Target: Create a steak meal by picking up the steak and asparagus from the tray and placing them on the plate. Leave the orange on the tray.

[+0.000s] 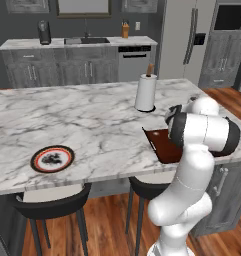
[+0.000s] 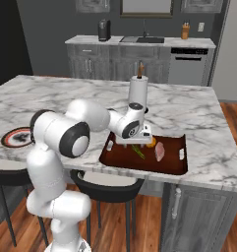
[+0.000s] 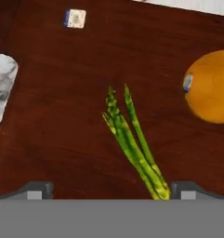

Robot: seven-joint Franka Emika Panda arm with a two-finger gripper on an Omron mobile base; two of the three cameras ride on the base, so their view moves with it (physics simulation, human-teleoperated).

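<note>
Taking the tray as the landmark, the plate sits far to its left on the marble island counter, near the front edge and well apart from it. In the right base view the plate is partly hidden behind the arm's shoulder.

The tray lies at the counter's front right part, dark reddish-brown with a thin black rim. Over its left half hangs the gripper, pointing down at the tray floor. In the hand view its two dark fingertips stand wide apart at either side, with nothing between them but the stalk ends of the asparagus.

The asparagus lies flat on the tray, left of centre, directly below the hand. Just beside it, toward the tray's back edge, sits the orange; in the hand view the orange carries a small sticker. Right of the asparagus, near the tray's middle, lies the steak, flat and apart from both.

Behind the tray stands an upright paper towel roll on the counter.
</note>
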